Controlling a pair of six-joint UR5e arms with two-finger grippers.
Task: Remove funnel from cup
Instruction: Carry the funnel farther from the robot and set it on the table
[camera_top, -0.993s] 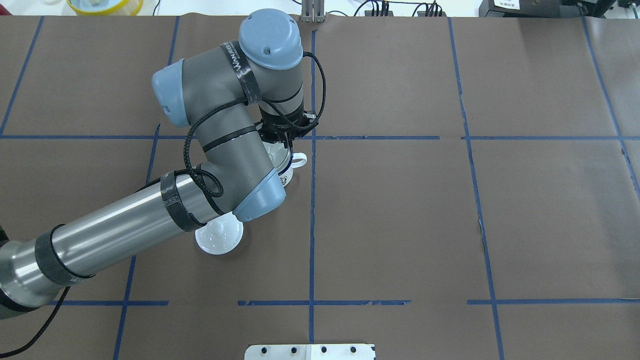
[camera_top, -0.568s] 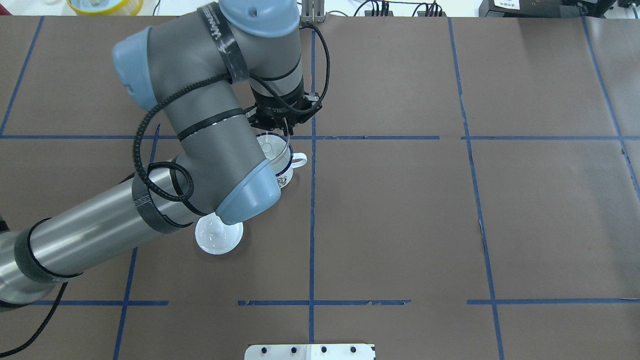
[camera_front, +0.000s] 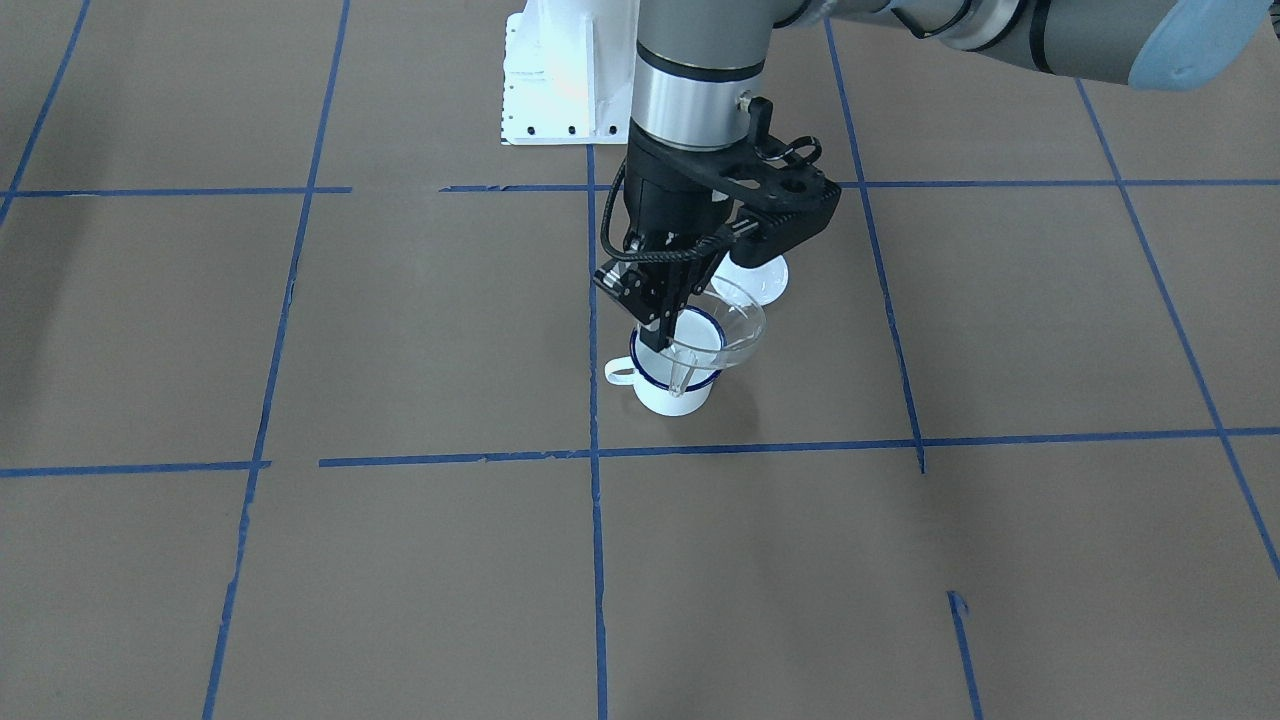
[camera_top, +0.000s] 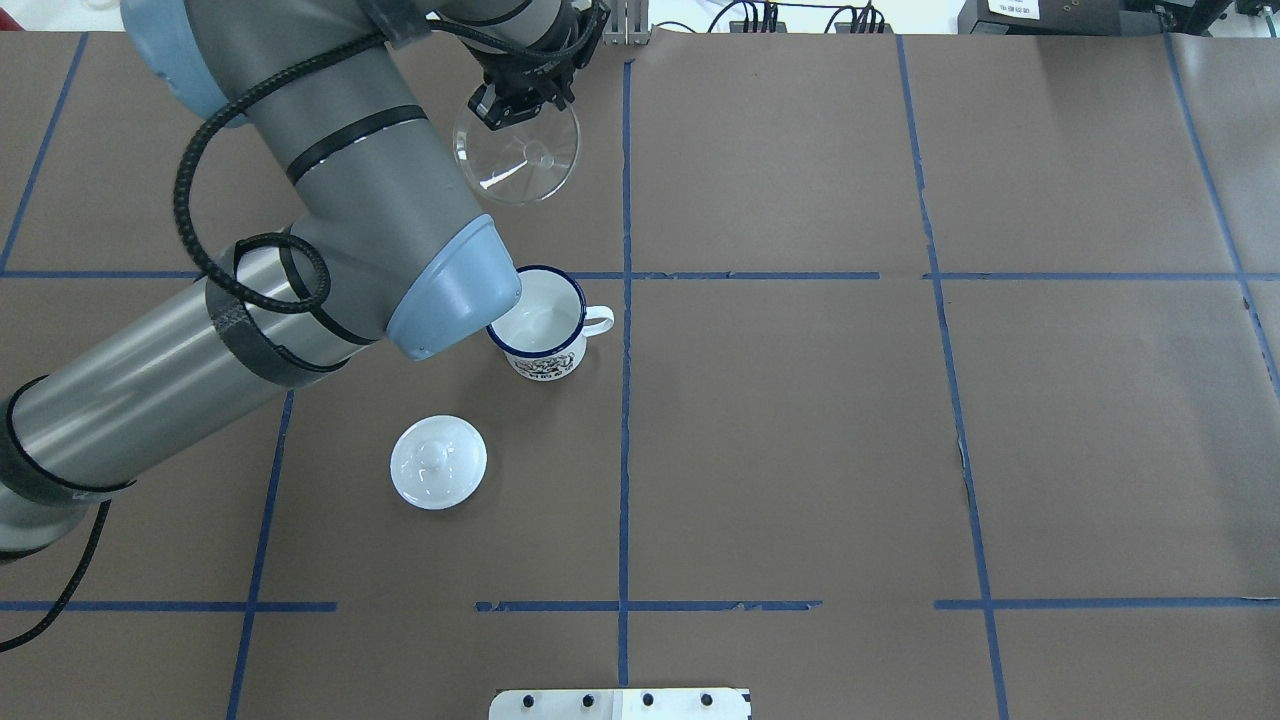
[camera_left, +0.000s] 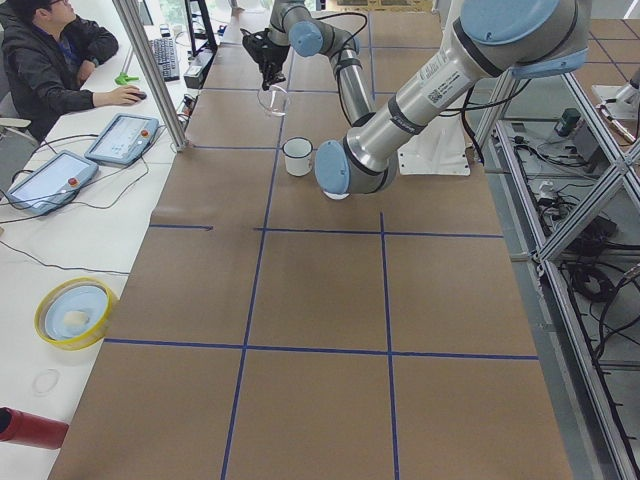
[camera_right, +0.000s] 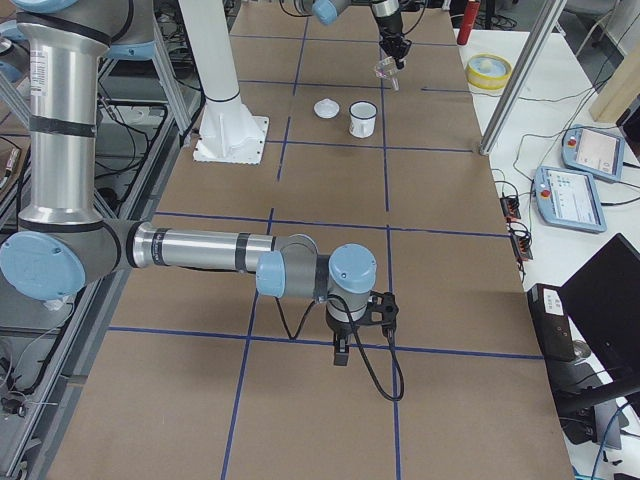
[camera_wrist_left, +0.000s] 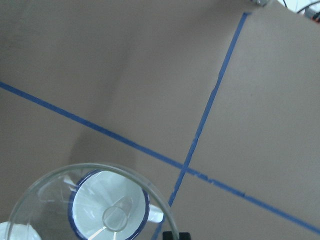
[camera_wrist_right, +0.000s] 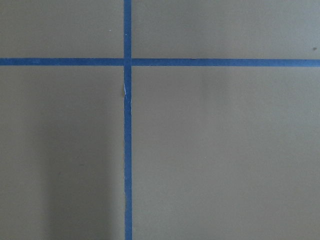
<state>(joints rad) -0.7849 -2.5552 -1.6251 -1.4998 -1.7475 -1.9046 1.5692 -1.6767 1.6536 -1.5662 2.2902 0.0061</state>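
Note:
My left gripper (camera_top: 503, 110) is shut on the rim of the clear plastic funnel (camera_top: 520, 158) and holds it in the air above the table. The white mug with a dark blue rim (camera_top: 540, 322) stands upright below it, handle to the right, with nothing in it. In the front view the funnel (camera_front: 728, 328) hangs just over the mug (camera_front: 672, 392), with the left gripper (camera_front: 655, 335) at its rim. The left wrist view looks down through the funnel (camera_wrist_left: 55, 200) into the mug. My right gripper (camera_right: 340, 352) hovers over bare table far away; it is open.
A round white knobbed lid (camera_top: 438, 462) lies on the table near the mug, on the robot's side. The white robot base (camera_front: 560, 80) stands behind. A yellow bowl (camera_left: 75, 312) and an operator (camera_left: 50, 50) are beyond the table's far edge.
The left gripper has lifted the funnel straight out of the mug and well above it. The mug and the lid have stayed in place.

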